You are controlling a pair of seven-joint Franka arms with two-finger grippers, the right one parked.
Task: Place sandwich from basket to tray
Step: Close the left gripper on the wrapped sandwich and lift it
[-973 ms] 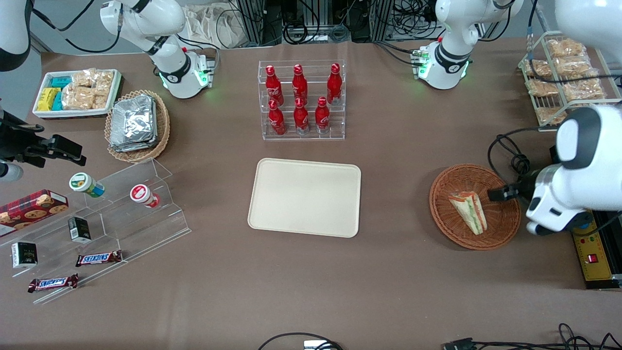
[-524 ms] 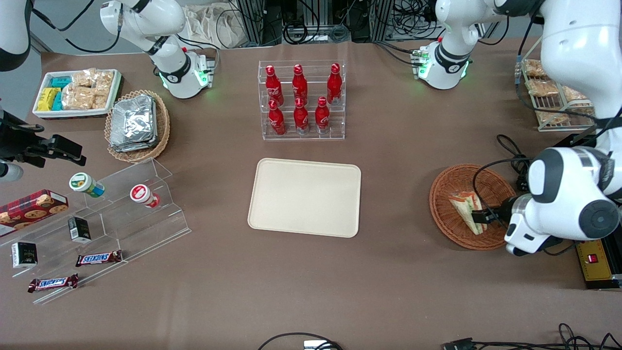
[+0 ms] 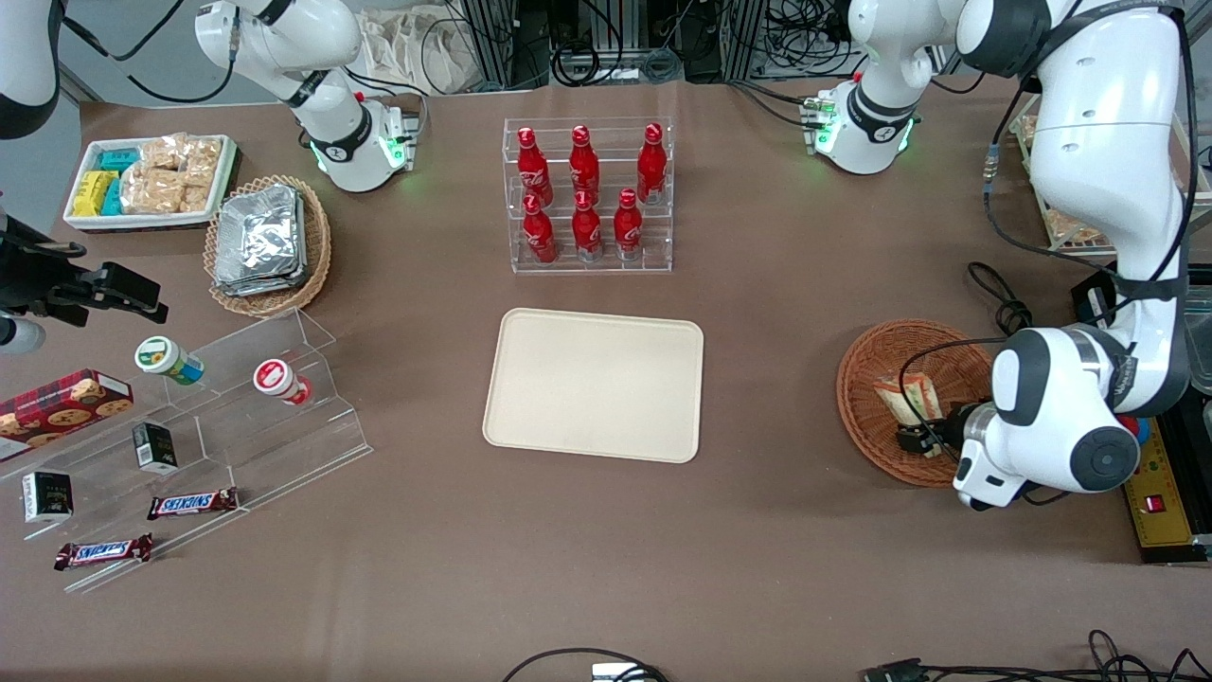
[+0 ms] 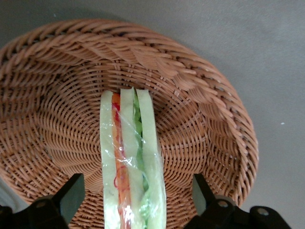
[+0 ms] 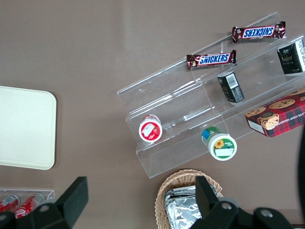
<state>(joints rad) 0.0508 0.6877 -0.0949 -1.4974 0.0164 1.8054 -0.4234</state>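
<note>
The sandwich [image 4: 129, 157] is a plastic-wrapped wedge of pale bread with orange-red and green layers. It lies in the round reddish-brown wicker basket [image 3: 857, 379] toward the working arm's end of the table. My gripper [image 3: 915, 438] is down inside the basket, open. Its dark fingers [image 4: 72, 191] stand one on each side of the sandwich with gaps to the bread. In the front view only the wide end of the sandwich [image 3: 898, 392] shows past the gripper. The cream tray [image 3: 594, 384] lies bare at the table's middle.
A clear rack of red bottles [image 3: 587, 194] stands farther from the camera than the tray. Black cables [image 3: 994, 303] and a yellow power strip [image 3: 1160, 483] lie beside the basket. Toward the parked arm's end are an acrylic snack stand [image 3: 237, 417] and a foil-packet basket [image 3: 265, 242].
The working arm came straight down over the basket. Its gripper went from above the basket to straddling the sandwich. The sandwich has not moved.
</note>
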